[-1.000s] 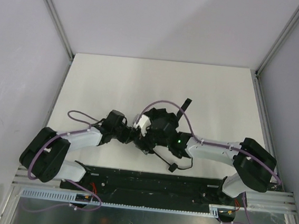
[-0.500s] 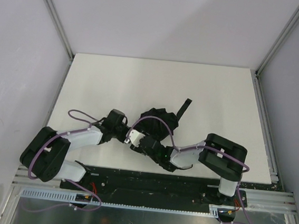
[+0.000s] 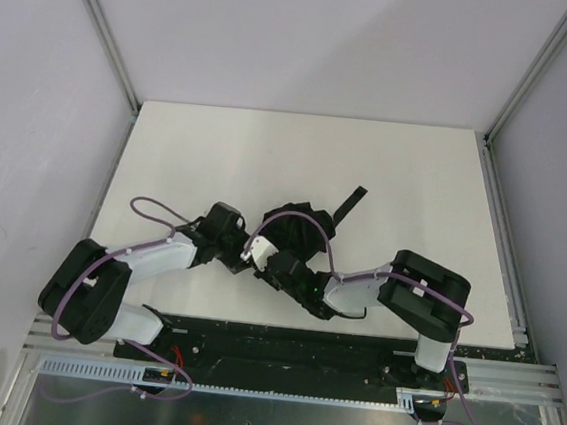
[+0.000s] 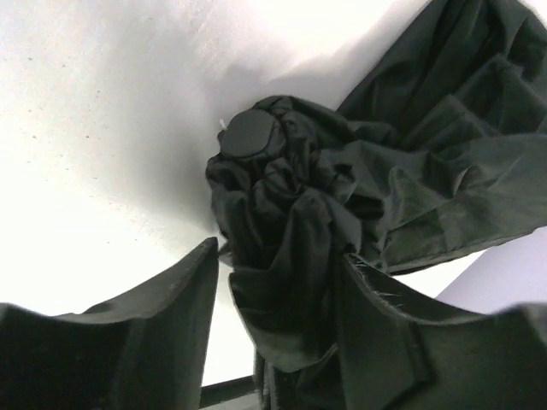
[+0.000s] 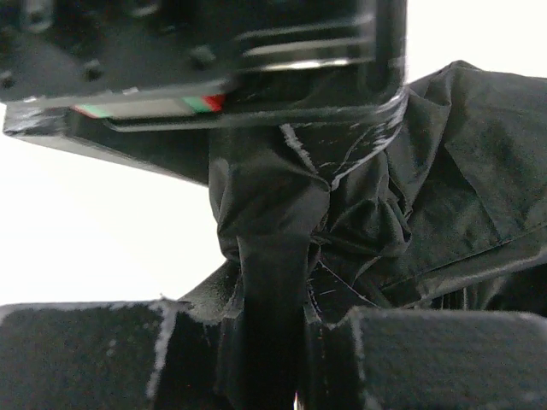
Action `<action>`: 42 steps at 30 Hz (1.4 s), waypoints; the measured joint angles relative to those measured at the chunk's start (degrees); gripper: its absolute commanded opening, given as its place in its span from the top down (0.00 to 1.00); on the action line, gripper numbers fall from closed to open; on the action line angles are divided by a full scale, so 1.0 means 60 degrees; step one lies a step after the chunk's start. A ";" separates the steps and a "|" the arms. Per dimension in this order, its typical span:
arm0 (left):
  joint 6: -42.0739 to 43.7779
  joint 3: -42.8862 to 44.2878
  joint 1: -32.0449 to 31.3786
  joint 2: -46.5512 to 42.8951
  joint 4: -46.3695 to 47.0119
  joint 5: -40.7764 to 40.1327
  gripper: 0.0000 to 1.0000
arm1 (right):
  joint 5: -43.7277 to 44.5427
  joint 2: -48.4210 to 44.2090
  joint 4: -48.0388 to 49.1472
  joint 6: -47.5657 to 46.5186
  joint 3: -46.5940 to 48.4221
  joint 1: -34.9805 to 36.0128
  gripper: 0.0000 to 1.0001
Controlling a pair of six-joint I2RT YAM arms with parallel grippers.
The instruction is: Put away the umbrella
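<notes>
The umbrella is a crumpled black fabric bundle at the middle of the white table, its strap sticking out to the upper right. My left gripper meets it from the left. In the left wrist view the bundle, with its round cap, lies between my left gripper's open fingers, with table showing beside the left finger. My right gripper comes in from the lower right. Seen from the right wrist, my right gripper is shut on a folded strip of umbrella fabric.
The left gripper's body hangs close above the right gripper's fingers. Grey walls with metal corner posts enclose the table. A black rail runs along the near edge. Purple cables loop off both arms.
The right arm folded inward and its gripper closed onto the umbrella fabric near the left gripper. The left gripper's jaws have widened around the bundle. The umbrella barely shifted.
</notes>
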 measured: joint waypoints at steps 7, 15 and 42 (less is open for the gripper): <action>0.1402 0.0619 0.0313 -0.0306 -0.0736 -0.0098 0.01 | -0.2138 -0.0266 -0.0004 0.1184 -0.0120 -0.1053 1.00; 0.2619 0.0707 0.2124 -0.2350 -0.0648 0.0590 0.01 | -0.5406 -0.0036 0.0546 0.2794 -0.0153 -0.2514 1.00; -0.0211 -0.2029 0.1173 -0.0393 0.4535 0.2116 0.07 | -1.1661 0.2255 0.3275 0.7635 0.0229 -0.5074 1.00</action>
